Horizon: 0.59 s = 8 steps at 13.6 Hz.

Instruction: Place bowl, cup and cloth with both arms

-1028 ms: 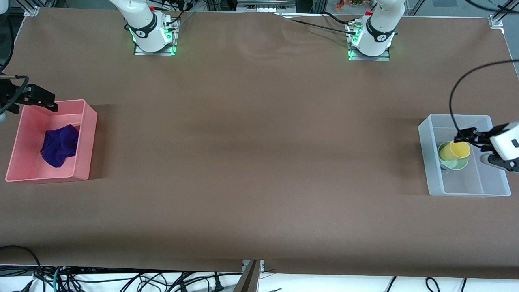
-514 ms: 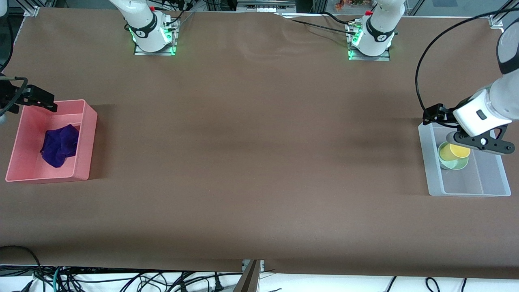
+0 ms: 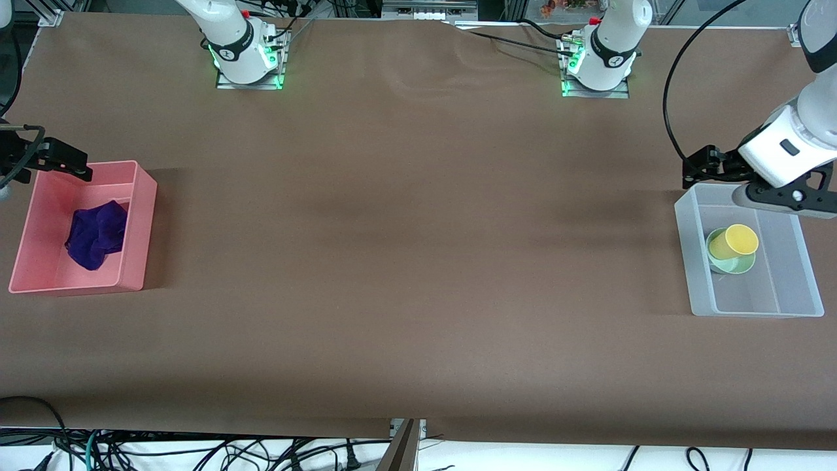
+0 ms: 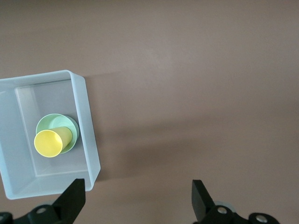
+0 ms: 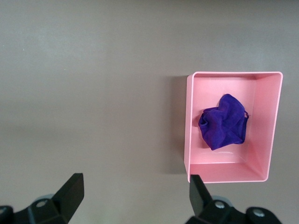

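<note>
containers sit at the two ends of the brown table (image 3: 418, 261). toward the right arm's end, the pink bin (image 3: 140, 222) holds the cloth (image 3: 97, 234), a rumpled purple heap lying on the bin's floor, near the middle. toward the left arm's end, the clear bin (image 3: 686, 255) holds the bowl (image 3: 737, 264), and the cup (image 3: 734, 242) lies tipped on its side in the bowl, its mouth turned away from the table's middle. the right wrist view looks straight down into the pink bin and shows the cloth apart from every wall, which the front view hides in part; the left wrist view shows the cup's base resting inside the bowl's rim, and the bowl near one wall of the clear bin. the right gripper (image 3: 52, 160) hangs over the table just beside the pink bin's wall nearest the bases, its fingers (image 5: 70, 189) spread wide and empty. the left gripper (image 3: 701, 169) hangs over the table by the clear bin's corner nearest the bases, its fingers (image 4: 74, 196) likewise parted wide, touching nothing.
</note>
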### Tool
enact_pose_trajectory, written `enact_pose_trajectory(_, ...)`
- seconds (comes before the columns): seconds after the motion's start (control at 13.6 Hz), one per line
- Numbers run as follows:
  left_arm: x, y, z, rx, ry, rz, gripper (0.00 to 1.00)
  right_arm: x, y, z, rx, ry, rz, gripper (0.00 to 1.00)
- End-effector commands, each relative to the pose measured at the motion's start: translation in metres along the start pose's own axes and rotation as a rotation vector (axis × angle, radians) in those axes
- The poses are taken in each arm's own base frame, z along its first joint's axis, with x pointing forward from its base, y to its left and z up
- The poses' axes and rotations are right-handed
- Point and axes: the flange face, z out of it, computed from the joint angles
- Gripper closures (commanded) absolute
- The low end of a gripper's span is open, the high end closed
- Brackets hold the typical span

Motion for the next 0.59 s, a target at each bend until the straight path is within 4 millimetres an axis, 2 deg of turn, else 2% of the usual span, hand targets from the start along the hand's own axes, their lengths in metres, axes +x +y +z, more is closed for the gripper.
enact_pose_trajectory(0.0,-0.0297,0.0021,0.0152,-0.011,0.043,-0.015,0.00,-0.0031,-0.0002,-0.0043,0.008,0.008,0.005,0.00)
enact_pose_trajectory(0.51,-0.0285,0.0050,0.0147,-0.009,0.043,-0.040,0.00,-0.0030,-0.0005,-0.0036,0.011,0.006,0.007,0.00)
